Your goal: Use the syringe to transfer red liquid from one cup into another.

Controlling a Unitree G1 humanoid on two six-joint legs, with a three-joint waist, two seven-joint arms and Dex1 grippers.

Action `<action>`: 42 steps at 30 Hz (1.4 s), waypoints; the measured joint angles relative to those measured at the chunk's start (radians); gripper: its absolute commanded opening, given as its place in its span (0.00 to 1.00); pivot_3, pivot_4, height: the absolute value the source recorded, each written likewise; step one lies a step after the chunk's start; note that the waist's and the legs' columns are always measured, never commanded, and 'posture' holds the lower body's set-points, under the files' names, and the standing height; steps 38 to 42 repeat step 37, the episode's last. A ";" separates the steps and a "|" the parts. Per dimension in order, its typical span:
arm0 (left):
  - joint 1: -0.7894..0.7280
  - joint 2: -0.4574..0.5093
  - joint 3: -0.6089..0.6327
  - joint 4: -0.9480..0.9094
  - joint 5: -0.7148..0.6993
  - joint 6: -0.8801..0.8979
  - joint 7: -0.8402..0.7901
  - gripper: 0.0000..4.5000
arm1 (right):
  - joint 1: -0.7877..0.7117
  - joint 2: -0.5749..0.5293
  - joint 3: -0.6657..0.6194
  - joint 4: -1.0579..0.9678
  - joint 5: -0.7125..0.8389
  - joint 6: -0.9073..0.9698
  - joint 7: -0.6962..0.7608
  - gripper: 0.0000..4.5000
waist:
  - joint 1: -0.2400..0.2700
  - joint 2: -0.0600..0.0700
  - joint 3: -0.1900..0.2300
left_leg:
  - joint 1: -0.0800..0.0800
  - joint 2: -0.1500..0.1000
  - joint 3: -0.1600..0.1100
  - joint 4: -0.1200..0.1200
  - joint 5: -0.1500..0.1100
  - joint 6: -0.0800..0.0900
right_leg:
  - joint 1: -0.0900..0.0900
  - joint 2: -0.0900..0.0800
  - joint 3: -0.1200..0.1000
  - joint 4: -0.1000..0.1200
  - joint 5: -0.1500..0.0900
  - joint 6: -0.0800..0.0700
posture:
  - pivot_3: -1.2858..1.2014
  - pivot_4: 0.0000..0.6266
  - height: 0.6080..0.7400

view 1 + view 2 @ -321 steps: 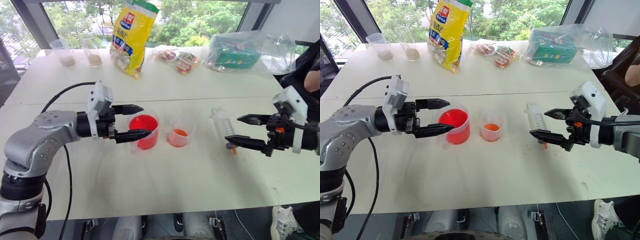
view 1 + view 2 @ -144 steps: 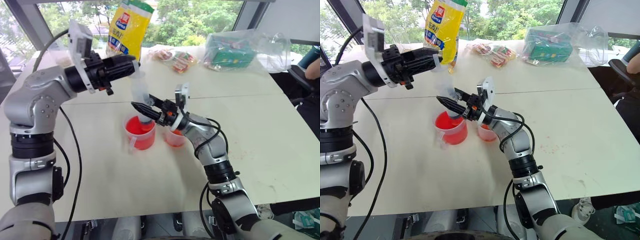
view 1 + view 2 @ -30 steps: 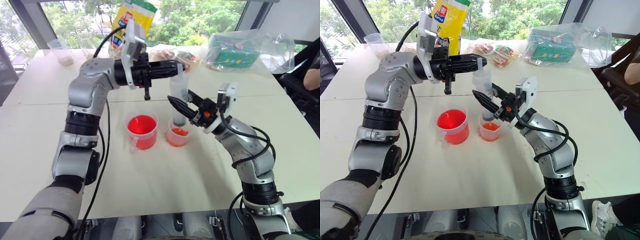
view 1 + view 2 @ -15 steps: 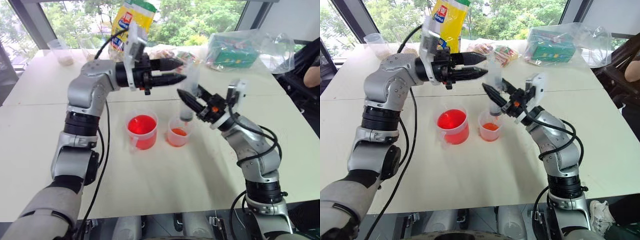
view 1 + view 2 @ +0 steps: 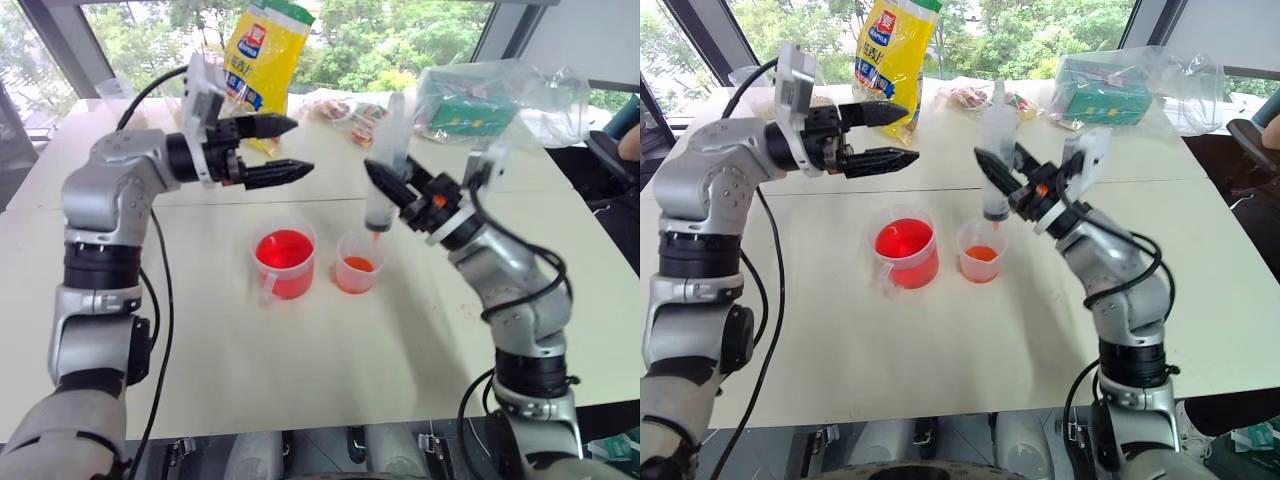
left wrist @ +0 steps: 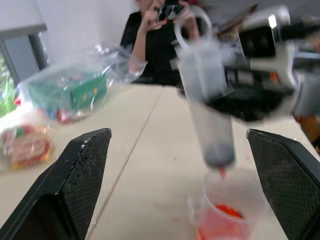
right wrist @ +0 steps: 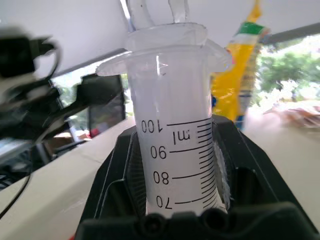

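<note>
The syringe (image 5: 384,165) stands nearly upright in the air, its barrel clamped in my right gripper (image 5: 388,188), which is shut on it. Its orange tip (image 5: 374,228) hangs just above the smaller handleless cup (image 5: 359,262), which holds a little orange-red liquid. To that cup's left stands the handled beaker (image 5: 284,262) of bright red liquid. My left gripper (image 5: 301,146) is open and empty, up in the air left of the syringe and apart from it. The left wrist view looks between its fingers (image 6: 75,180) at the syringe (image 6: 207,115) over the cup (image 6: 227,215).
A yellow bag (image 5: 262,60), snack packets (image 5: 350,112) and a clear plastic bag with a green box (image 5: 470,95) lie along the table's far side. A person (image 6: 167,35) sits beyond the table's right end.
My left gripper has opened, let go of the syringe's top and drawn away to the left. The right gripper has lifted the syringe up and slightly right, so its tip is out of the small cup.
</note>
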 measured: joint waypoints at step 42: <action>0.288 0.132 0.016 -0.359 -0.183 0.170 0.120 1.00 | -0.001 -0.507 -0.122 -0.008 0.174 0.725 0.106 0.99 | -0.005 0.000 0.000 | -0.001 0.000 0.000 -0.001 -0.001 0.001 | -0.001 0.001 0.001 -0.002 0.000 0.000 | 0.52 0.24 1.00</action>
